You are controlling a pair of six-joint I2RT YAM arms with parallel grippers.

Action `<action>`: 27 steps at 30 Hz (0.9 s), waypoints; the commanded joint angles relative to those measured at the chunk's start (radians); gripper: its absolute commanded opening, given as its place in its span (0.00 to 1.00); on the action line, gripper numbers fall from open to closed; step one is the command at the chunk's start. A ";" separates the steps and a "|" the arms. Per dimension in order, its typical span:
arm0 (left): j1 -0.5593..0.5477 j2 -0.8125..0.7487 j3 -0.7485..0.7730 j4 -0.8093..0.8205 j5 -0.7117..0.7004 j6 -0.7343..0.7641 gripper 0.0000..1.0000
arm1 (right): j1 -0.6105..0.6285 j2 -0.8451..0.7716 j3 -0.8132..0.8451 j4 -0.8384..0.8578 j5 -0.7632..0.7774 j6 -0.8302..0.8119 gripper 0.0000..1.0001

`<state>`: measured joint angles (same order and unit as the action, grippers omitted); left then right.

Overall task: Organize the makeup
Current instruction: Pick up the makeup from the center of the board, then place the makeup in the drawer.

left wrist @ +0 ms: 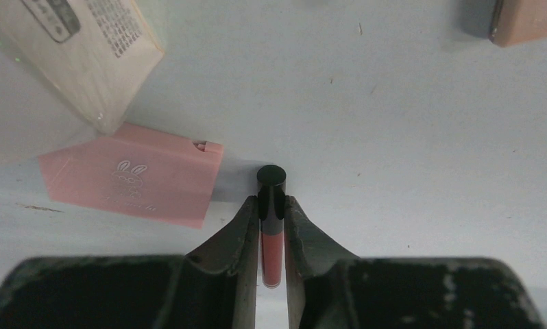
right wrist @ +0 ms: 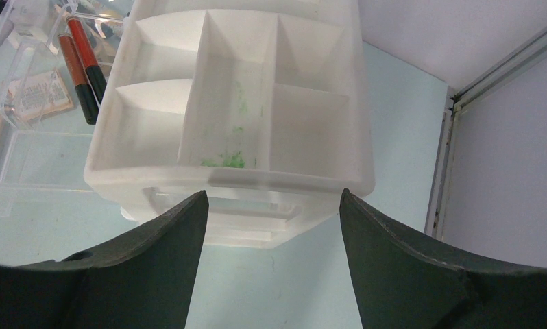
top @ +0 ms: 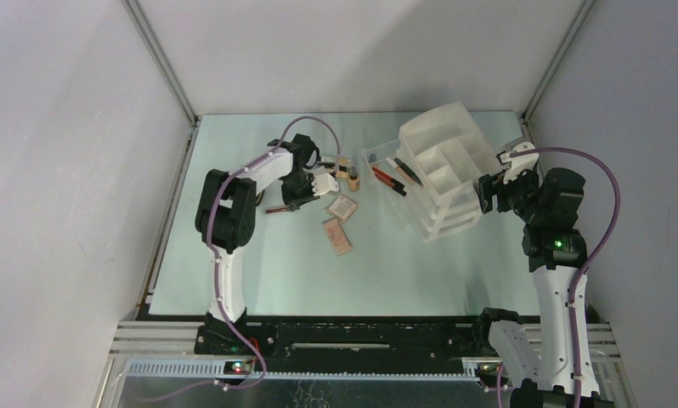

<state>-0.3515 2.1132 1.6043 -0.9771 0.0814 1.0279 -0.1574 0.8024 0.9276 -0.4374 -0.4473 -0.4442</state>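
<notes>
The pale green surface (top: 403, 272) is enclosed by plain white walls (top: 353, 51) joined at aluminium corner profiles (top: 161, 59). Lighting appears even, possibly overhead.
</notes>
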 commanded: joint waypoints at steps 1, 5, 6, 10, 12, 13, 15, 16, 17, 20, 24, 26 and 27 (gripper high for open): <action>-0.015 -0.085 -0.082 0.023 0.042 -0.024 0.13 | -0.005 -0.004 -0.006 0.016 -0.005 -0.013 0.79; -0.050 -0.216 -0.164 0.052 0.052 -0.032 0.10 | -0.005 -0.003 -0.006 0.017 -0.005 -0.012 0.79; -0.063 -0.255 -0.185 0.057 0.046 -0.032 0.09 | -0.004 -0.003 -0.006 0.016 -0.004 -0.012 0.79; -0.119 -0.397 -0.215 0.061 0.027 -0.036 0.08 | -0.004 -0.006 -0.006 0.018 -0.005 -0.011 0.79; -0.152 -0.460 -0.212 0.062 0.006 -0.038 0.08 | -0.004 -0.008 -0.006 0.017 -0.005 -0.011 0.79; -0.174 -0.490 -0.206 0.066 -0.011 -0.039 0.08 | -0.004 -0.010 -0.006 0.018 -0.006 -0.011 0.79; -0.222 -0.540 -0.193 0.075 -0.056 -0.032 0.07 | -0.004 -0.014 -0.006 0.018 -0.008 -0.011 0.79; -0.251 -0.560 -0.185 0.081 -0.076 -0.027 0.07 | -0.004 -0.015 -0.006 0.018 -0.008 -0.010 0.79; -0.290 -0.583 -0.174 0.090 -0.109 -0.018 0.07 | -0.004 -0.015 -0.006 0.019 -0.008 -0.010 0.79; -0.382 -0.606 -0.123 0.108 -0.210 0.017 0.06 | -0.004 -0.022 -0.006 0.019 -0.011 -0.008 0.79; -0.488 -0.591 -0.029 0.120 -0.294 0.075 0.03 | -0.004 -0.029 -0.006 0.018 -0.015 -0.006 0.79; -0.531 -0.571 0.022 0.120 -0.320 0.105 0.02 | -0.004 -0.031 -0.006 0.019 -0.017 -0.007 0.79; -0.552 -0.558 0.046 0.121 -0.330 0.122 0.02 | -0.004 -0.031 -0.006 0.018 -0.018 -0.007 0.79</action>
<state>-0.8379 1.5345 1.5208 -0.8906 -0.1436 1.0660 -0.1574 0.7868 0.9276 -0.4374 -0.4541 -0.4442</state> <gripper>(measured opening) 0.187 0.792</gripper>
